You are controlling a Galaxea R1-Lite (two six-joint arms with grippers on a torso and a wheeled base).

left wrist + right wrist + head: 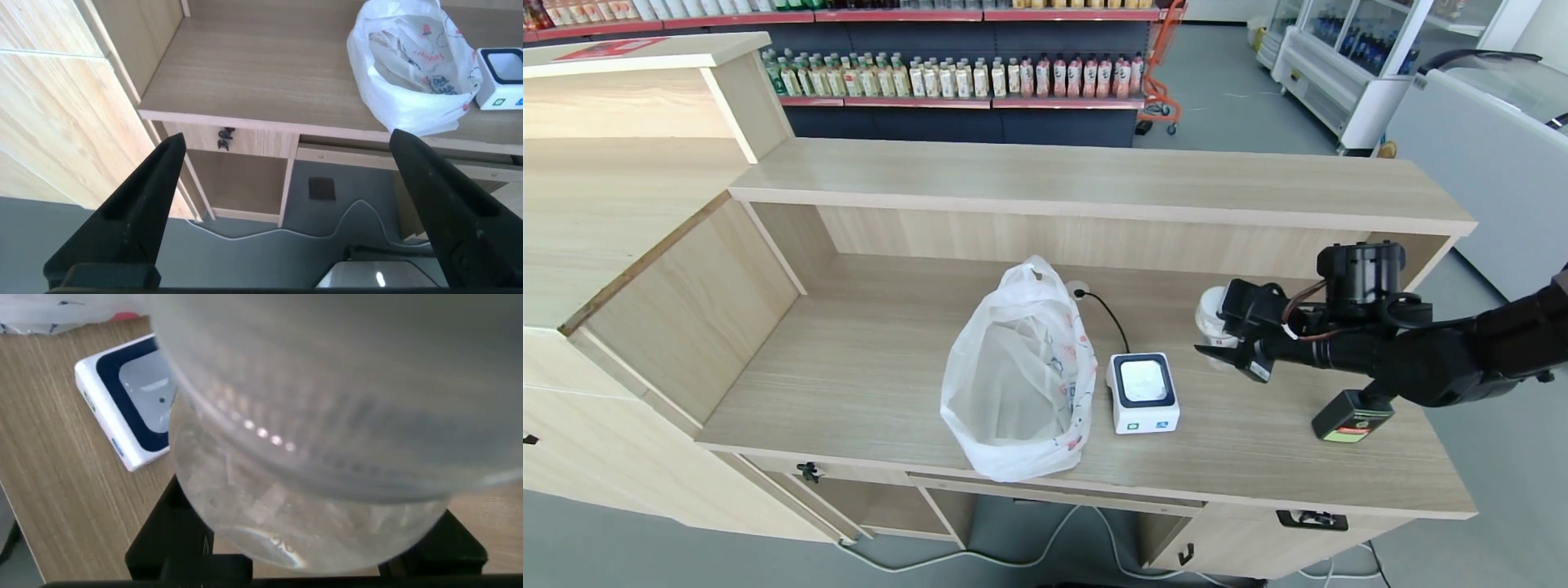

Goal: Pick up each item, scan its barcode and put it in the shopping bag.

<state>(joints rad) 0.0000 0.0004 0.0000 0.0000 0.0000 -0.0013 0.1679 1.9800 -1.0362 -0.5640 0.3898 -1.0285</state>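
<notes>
With the bag mid-tabletop and the scanner just beside it, scanning likely goes best if the cup, above the right half of the tabletop, is brought over the scanner window, barcode side down, and held steady. Left hand: spread wide, empty, off the front left corner. Right hand: closed round the cup.

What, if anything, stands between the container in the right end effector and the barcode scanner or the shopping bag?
Nothing visible blocks the clear plastic container, held by the right end effector, from the barcode scanner: only bare counter lies between. The scanner itself sits low between container and shopping bag.
</notes>
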